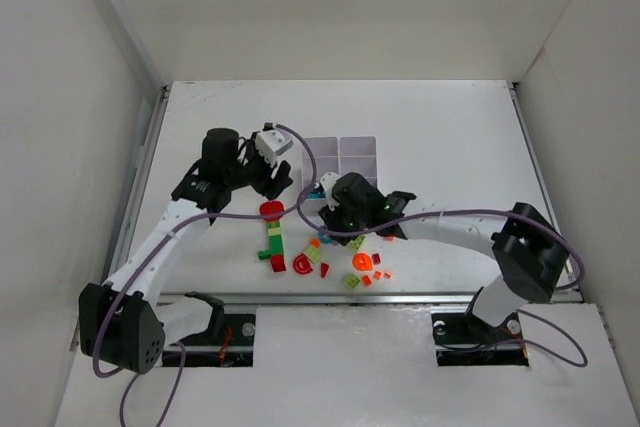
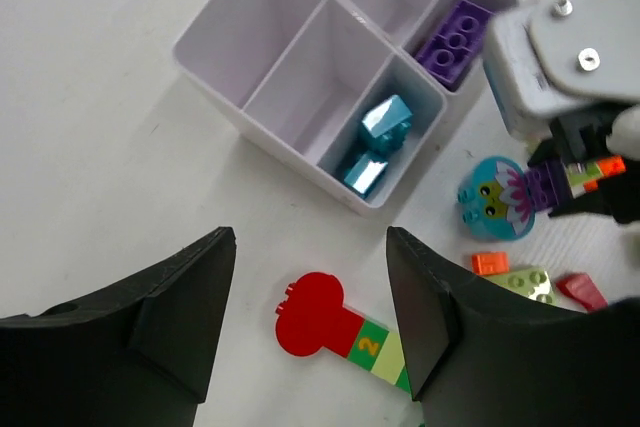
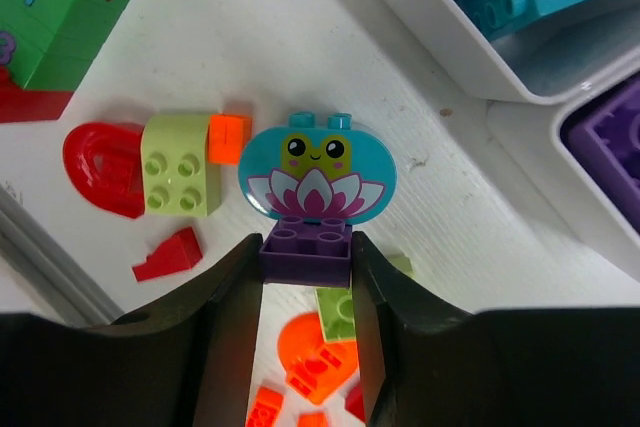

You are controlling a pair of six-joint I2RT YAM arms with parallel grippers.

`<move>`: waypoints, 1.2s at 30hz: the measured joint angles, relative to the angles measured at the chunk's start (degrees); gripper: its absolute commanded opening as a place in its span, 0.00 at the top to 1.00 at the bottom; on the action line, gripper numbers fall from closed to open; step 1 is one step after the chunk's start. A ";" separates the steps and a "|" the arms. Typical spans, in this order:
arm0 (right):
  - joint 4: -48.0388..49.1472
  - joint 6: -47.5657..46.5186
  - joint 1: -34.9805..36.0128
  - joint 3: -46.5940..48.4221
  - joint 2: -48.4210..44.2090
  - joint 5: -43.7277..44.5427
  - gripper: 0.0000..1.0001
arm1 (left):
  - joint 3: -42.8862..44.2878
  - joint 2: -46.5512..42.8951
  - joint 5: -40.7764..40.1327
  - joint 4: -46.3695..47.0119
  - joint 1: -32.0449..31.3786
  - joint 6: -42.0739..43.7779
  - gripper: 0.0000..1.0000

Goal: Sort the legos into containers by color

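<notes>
Right jaws clamp a purple brick (image 3: pixel 305 244) topped with a teal frog piece (image 3: pixel 317 172) near the white containers (image 2: pixel 265 132); left jaws hang part-open, empty, above a red piece (image 2: pixel 312 315) on the desk (image 2: pixel 100 167).

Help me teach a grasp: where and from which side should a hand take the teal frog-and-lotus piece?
By its purple base brick, pinching the two flat side faces from the base end, opposite the teal frog panel. The panel is rounded; the brick's sides are parallel.
</notes>
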 measured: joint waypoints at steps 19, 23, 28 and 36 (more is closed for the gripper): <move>-11.67 -9.44 -4.59 16.98 -11.98 -10.14 1.00 | 12.68 -2.14 22.08 -19.71 -5.03 64.67 0.29; -12.02 -8.61 -5.27 18.01 -12.11 -11.61 1.00 | 13.79 -2.05 19.78 -26.18 -8.39 75.80 0.30; -11.69 -7.23 -5.31 18.21 -12.87 -12.46 1.00 | 14.71 -1.81 17.49 -32.33 -10.67 84.43 0.30; -8.94 -5.07 -5.31 18.21 -13.20 -15.17 1.00 | 12.02 -2.95 13.79 -30.77 -13.66 85.31 0.39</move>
